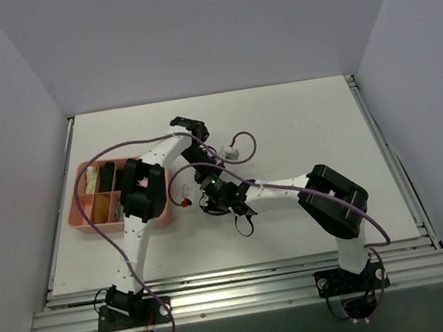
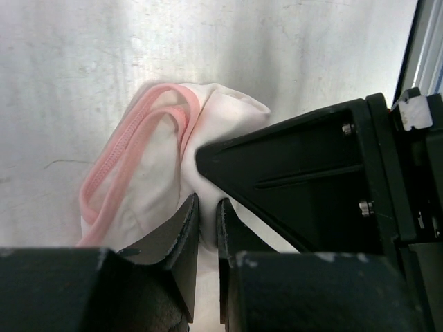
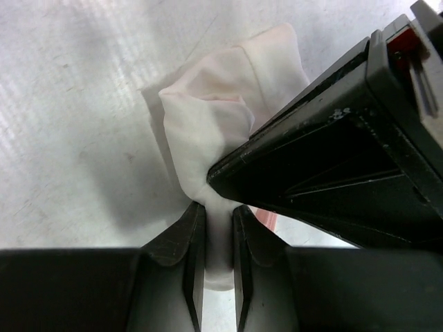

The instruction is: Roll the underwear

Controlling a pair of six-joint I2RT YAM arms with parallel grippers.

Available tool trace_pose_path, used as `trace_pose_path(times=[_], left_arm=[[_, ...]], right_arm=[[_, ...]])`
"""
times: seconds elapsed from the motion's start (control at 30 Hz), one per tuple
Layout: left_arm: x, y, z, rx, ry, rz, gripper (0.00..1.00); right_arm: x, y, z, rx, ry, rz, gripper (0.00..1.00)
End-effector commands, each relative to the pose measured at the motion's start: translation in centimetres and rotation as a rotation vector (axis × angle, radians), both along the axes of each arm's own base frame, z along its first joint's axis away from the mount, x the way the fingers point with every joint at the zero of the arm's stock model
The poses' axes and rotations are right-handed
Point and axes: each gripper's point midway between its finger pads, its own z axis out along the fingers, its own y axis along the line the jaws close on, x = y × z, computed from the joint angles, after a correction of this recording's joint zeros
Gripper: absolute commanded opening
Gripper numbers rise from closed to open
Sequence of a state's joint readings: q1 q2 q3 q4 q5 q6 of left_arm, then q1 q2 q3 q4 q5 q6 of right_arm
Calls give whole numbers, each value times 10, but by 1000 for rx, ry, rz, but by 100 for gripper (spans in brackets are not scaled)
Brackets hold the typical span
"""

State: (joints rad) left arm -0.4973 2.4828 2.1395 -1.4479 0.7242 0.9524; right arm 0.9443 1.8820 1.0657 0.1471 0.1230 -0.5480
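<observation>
The left hand (image 2: 208, 211) is clamped on a fold of the underwear (image 2: 145, 173). The cloth bunches just ahead of its fingertips, with the pink trim looping off to the left. The right hand (image 3: 219, 214) pinches the same bundle, close against the other hand. The pale tabletop (image 2: 62, 62) lies beneath and beyond.

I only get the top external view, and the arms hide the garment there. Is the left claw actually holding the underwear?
Observer: Yes, the left claw is pinched shut on white fabric of the underwear.
Operator: And the other one?
Observer: The right claw pinches another fold of the same garment.
Operator: Flat or bunched?
Observer: Bunched into a lump, with the pink trim looping down one side.
</observation>
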Motion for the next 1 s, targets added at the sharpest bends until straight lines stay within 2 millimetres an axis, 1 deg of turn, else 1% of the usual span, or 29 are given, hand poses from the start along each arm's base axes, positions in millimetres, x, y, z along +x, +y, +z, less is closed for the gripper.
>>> trace_pose_path(times=[0.0, 0.03, 0.17, 0.2, 0.23, 0.27, 0.33, 0.37, 0.4, 0.6, 0.73, 0.83, 0.87, 0.93, 0.97], left_arm=[[36, 7, 13, -25, -148, 9, 9], [38, 9, 19, -26, -153, 12, 9], [44, 22, 31, -39, -166, 50, 9], [49, 28, 34, -42, -174, 76, 9], [52, 31, 41, -51, -192, 84, 9], [51, 34, 42, -50, -191, 90, 8], [54, 37, 49, -70, -207, 100, 9], [52, 35, 51, -94, -197, 102, 9], [52, 35, 52, -108, -197, 102, 9], [41, 32, 60, -148, -153, 77, 13], [33, 35, 56, -135, -118, 59, 14], [32, 35, 53, -126, -109, 64, 14], [34, 35, 52, -121, -114, 74, 14], [36, 36, 56, -118, -136, 80, 15], [42, 36, 57, -114, -156, 105, 15]], right_arm=[[-25, -30, -47, -116, 162, -12, 0], [-24, -32, -48, -116, 168, -16, 0], [-21, -37, -49, -113, 193, -34, 0], [-21, -36, -49, -106, 200, -31, 0], [-20, -37, -49, -103, 201, -34, 0], [-18, -39, -51, -102, 206, -39, 0], [-17, -38, -53, -107, 213, -40, 0], [-17, -39, -57, -120, 220, -42, 0], [-15, -38, -56, -120, 215, -45, 0], [-13, -40, -58, -124, 218, -52, 0], [-8, -42, -54, -125, 198, -70, 0], [-4, -42, -51, -115, 195, -73, 0], [-9, -48, -53, -139, 216, -75, 0], [-9, -49, -54, -146, 218, -77, 0], [-9, -51, -55, -155, 217, -79, 0]])
